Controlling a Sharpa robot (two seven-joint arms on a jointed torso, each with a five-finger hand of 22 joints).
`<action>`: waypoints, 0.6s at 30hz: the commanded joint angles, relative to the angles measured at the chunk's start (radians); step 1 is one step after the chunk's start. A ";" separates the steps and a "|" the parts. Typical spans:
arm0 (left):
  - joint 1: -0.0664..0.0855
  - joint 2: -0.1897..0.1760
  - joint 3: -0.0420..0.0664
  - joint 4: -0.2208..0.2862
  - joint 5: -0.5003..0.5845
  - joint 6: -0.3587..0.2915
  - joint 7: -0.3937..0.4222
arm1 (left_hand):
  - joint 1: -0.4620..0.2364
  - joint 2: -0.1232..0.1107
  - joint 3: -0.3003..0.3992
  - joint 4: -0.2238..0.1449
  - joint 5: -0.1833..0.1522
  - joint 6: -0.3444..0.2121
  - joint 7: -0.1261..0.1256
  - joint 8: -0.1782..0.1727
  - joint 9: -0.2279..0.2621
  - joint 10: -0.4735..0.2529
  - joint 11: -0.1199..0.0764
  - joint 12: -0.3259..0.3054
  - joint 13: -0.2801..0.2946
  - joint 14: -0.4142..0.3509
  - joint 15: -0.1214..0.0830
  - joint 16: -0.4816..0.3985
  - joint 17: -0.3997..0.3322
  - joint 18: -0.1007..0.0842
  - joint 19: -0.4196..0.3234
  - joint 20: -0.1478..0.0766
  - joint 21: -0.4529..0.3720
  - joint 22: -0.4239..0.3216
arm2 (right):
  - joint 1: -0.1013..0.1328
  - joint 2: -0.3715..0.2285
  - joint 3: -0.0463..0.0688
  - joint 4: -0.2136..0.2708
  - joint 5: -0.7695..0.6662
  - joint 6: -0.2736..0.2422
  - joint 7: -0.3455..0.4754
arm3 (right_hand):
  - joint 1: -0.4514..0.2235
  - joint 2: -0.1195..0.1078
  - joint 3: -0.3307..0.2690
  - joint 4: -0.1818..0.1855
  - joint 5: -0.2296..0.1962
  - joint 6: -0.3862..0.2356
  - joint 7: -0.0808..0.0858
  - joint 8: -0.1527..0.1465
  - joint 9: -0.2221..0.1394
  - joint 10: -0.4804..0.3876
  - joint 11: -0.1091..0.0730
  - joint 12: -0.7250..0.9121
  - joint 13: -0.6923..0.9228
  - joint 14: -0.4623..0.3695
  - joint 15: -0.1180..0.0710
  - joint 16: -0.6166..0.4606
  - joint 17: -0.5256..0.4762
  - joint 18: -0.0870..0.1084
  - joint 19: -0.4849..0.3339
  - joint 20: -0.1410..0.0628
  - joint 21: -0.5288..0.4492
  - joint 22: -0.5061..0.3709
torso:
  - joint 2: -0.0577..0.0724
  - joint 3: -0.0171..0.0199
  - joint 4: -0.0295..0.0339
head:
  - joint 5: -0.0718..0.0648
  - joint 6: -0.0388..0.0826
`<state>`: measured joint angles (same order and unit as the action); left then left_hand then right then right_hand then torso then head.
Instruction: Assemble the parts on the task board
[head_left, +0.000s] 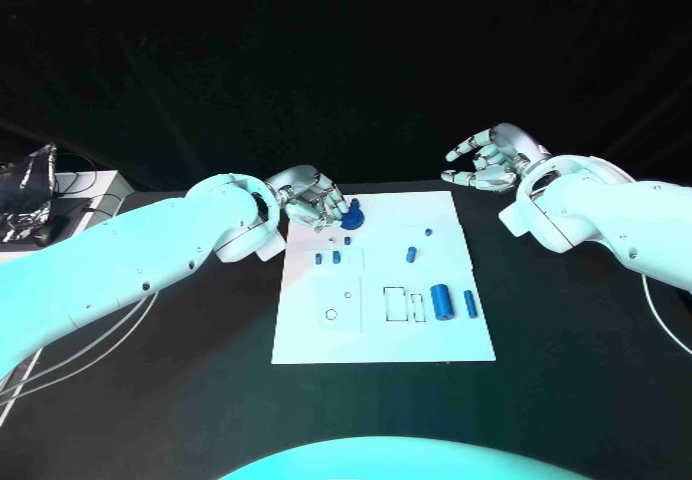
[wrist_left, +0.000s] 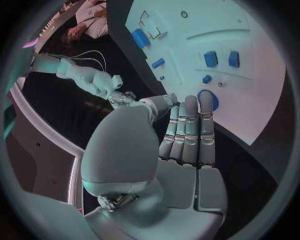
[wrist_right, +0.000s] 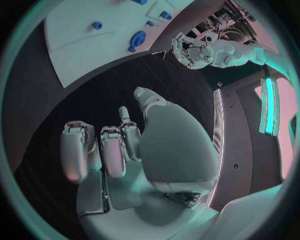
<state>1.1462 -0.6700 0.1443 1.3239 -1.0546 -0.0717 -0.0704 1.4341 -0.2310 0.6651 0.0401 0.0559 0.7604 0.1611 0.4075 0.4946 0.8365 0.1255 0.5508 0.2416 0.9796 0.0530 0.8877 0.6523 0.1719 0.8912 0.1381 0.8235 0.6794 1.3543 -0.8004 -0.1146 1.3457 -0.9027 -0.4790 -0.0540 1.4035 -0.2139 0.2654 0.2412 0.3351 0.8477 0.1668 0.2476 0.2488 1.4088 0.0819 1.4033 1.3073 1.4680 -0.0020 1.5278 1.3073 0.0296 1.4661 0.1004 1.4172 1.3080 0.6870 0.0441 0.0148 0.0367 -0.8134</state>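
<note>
The white task board (head_left: 382, 335) lies in the middle of the black table. A larger blue part (head_left: 352, 215) stands at its far left corner, and my left hand (head_left: 309, 199) is right beside it. My left hand's fingers (wrist_left: 189, 127) lie straight and side by side, tips at the edge of that round blue part (wrist_left: 213, 101), with nothing gripped. Small blue parts (head_left: 329, 257) (head_left: 413, 253) sit mid-board, and two blue cylinders (head_left: 441, 301) (head_left: 470, 303) lie near the right edge. Off the board's far right corner, my right hand (head_left: 490, 158) hovers with loosely bent fingers (wrist_right: 100, 150), holding nothing.
Rectangular and round recesses (head_left: 395, 304) (head_left: 332, 314) mark the board's near half. Grey equipment (head_left: 36, 195) stands at the table's far left, and cables (head_left: 87, 345) hang under my left arm. Bare black tabletop (head_left: 577, 350) lies on the right.
</note>
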 joint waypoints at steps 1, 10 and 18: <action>-0.001 0.026 -0.017 -0.030 -0.176 -0.095 0.155 | -0.029 -0.003 -0.020 -0.004 -0.003 0.016 -0.008 -0.018 -0.029 0.014 0.001 -0.025 -0.031 0.023 0.001 0.046 0.007 0.013 0.020 0.006 0.013 0.007 | -0.001 0.004 0.000 -0.001 0.006 -0.009 0.030 | 0.003 -0.007 0.006 0.001 0.004 -0.007 0.002 0.005 0.001 -0.006 0.000 -0.006 0.085 0.075 0.006 -0.003 0.154 0.014 0.032 0.004 -0.007 0.122 | 0.001 0.0000 -0.0008 | -0.002 0.008; -0.001 0.104 -0.067 -0.120 -0.389 -0.119 0.170 | -0.040 -0.009 -0.030 -0.014 -0.003 0.056 -0.022 -0.052 -0.077 0.049 -0.013 -0.042 -0.074 0.077 -0.013 0.190 0.039 0.013 0.086 -0.004 0.057 0.029 | -0.001 0.010 0.000 -0.001 0.008 -0.009 0.033 | 0.003 -0.007 0.006 0.001 0.004 -0.007 0.002 0.005 0.001 -0.006 0.000 -0.006 0.085 0.075 0.006 -0.003 0.154 0.014 0.032 0.004 -0.007 0.122 | 0.002 0.0002 -0.0009 | -0.004 0.017; 0.000 0.146 -0.082 -0.172 -0.491 -0.083 0.143 | -0.059 -0.025 -0.019 -0.012 -0.004 0.087 -0.036 -0.067 -0.096 0.055 -0.023 -0.064 -0.102 0.196 -0.022 0.360 0.173 0.002 0.159 -0.009 0.147 0.109 | -0.002 0.012 0.000 0.000 0.008 -0.008 0.033 | 0.005 -0.007 0.008 0.000 0.005 -0.008 0.002 0.005 0.001 -0.006 0.000 -0.006 0.085 0.076 0.006 -0.002 0.157 0.013 0.032 0.004 -0.005 0.123 | 0.002 0.0003 -0.0013 | -0.004 0.016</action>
<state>1.1453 -0.5288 0.0616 1.1563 -1.4511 -0.1619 0.0655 1.3852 -0.2570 0.6403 0.0259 0.0559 0.8425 0.1247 0.3441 0.3991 0.8871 0.1035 0.4910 0.1416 1.1673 0.0312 1.2382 0.8159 0.1708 1.0411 0.1293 0.9602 0.7778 1.3533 -0.7894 -0.1148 1.3450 -0.8940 -0.4857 -0.0357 1.4058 -0.2161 0.2666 0.2401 0.3351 0.8478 0.1667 0.2475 0.2487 1.4088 0.0818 1.4033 1.3081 1.4680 -0.0020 1.5278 1.3081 0.0296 1.4661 0.1004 1.4174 1.3078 0.6889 0.0441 0.0129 0.0332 -0.7958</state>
